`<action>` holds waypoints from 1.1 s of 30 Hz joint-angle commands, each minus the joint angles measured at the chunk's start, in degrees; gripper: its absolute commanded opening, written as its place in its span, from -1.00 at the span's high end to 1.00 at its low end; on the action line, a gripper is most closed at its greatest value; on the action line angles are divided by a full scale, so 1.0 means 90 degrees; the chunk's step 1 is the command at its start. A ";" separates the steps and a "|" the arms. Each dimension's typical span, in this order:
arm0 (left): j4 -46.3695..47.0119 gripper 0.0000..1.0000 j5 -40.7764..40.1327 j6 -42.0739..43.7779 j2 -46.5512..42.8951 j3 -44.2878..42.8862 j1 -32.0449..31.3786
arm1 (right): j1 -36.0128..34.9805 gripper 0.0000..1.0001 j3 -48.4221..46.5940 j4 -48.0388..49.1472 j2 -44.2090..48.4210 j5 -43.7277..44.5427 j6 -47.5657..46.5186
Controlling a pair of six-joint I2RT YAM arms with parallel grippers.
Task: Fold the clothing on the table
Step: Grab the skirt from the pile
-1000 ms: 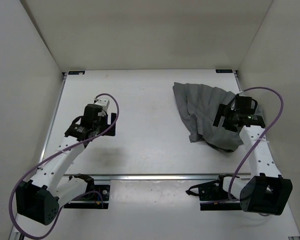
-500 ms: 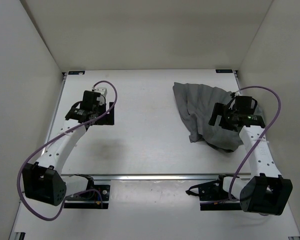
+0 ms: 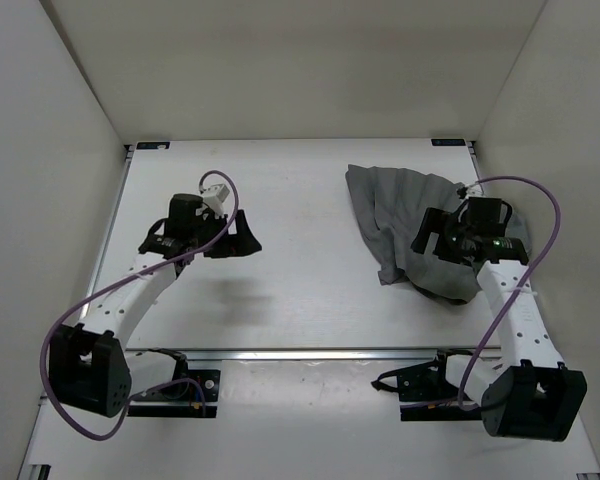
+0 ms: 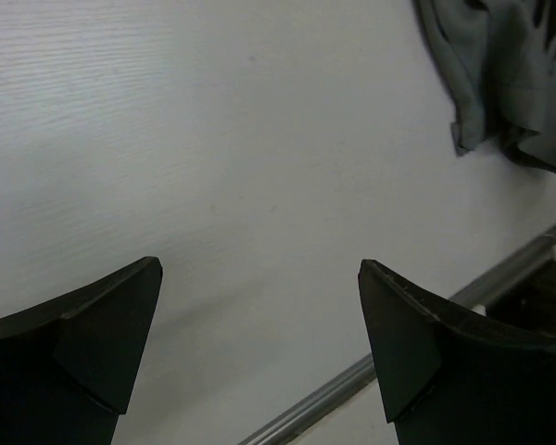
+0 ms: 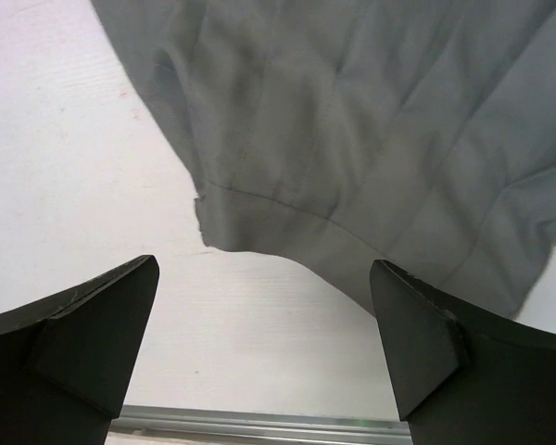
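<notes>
The clothing (image 3: 398, 215) is a crumpled mid-grey garment lying on the right back part of the white table (image 3: 290, 180). My right gripper (image 3: 426, 240) hovers over its near part, open, with nothing between the fingers. In the right wrist view the clothing (image 5: 352, 130) fills the top, and its hem edge lies just beyond my open right gripper (image 5: 264, 315). My left gripper (image 3: 242, 241) is open over bare table left of centre, well apart from the garment. In the left wrist view the clothing (image 4: 505, 65) shows at the top right, far from my left gripper (image 4: 259, 311).
A silver rail (image 3: 310, 353) runs along the table's near edge, with both arm bases in front of it. The same rail (image 5: 259, 422) shows close below the right fingers and crosses the left wrist view as rail (image 4: 500, 273). White walls enclose the table on three sides.
My left arm has swung right and its gripper has turned toward the table's middle. My right gripper has shifted slightly left over the clothing. Both stay open.
</notes>
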State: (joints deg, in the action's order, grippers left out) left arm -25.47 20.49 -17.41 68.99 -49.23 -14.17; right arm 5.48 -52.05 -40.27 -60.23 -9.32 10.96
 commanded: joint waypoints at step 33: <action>0.2117 -0.98 0.1795 -0.1464 -0.0264 0.1212 -0.0154 | -0.1878 1.00 -0.0991 0.0852 -0.3161 0.2245 0.0022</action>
State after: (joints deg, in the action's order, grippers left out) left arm -8.14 34.92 -29.89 68.97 -39.55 -16.12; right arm -10.87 -56.12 -33.43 -87.09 7.11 11.11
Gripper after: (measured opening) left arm 0.987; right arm 0.059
